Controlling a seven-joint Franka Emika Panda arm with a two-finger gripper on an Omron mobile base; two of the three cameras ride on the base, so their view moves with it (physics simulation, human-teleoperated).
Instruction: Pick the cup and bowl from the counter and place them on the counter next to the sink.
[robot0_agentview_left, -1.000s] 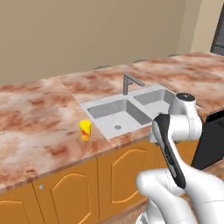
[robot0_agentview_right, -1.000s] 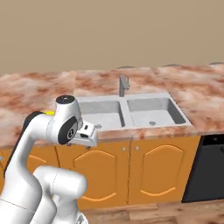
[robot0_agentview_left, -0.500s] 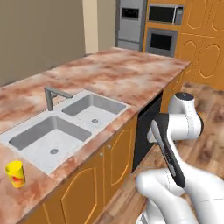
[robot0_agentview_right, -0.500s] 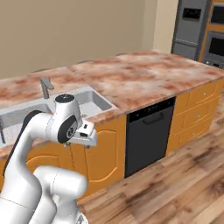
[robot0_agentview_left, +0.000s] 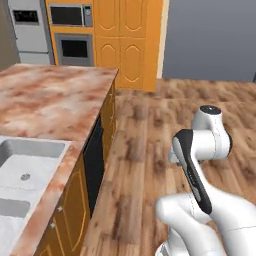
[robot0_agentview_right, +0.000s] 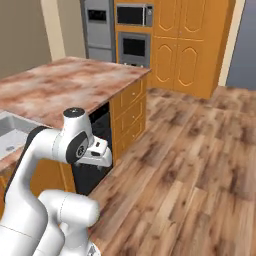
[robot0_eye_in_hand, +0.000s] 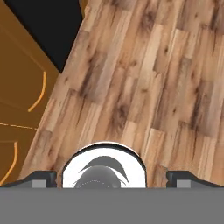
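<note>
While gripper (robot0_eye_in_hand: 111, 178) open, sink (robot0_agentview_left: 22, 172) well left.

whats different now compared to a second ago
The base has swung round to the right, so both base views shifted: the cup has dropped out of sight, the sink now sits at the left edge, and the counter end, wood floor and wall ovens have come into view. The arm stays folded, and the gripper is open and empty as before.
</note>
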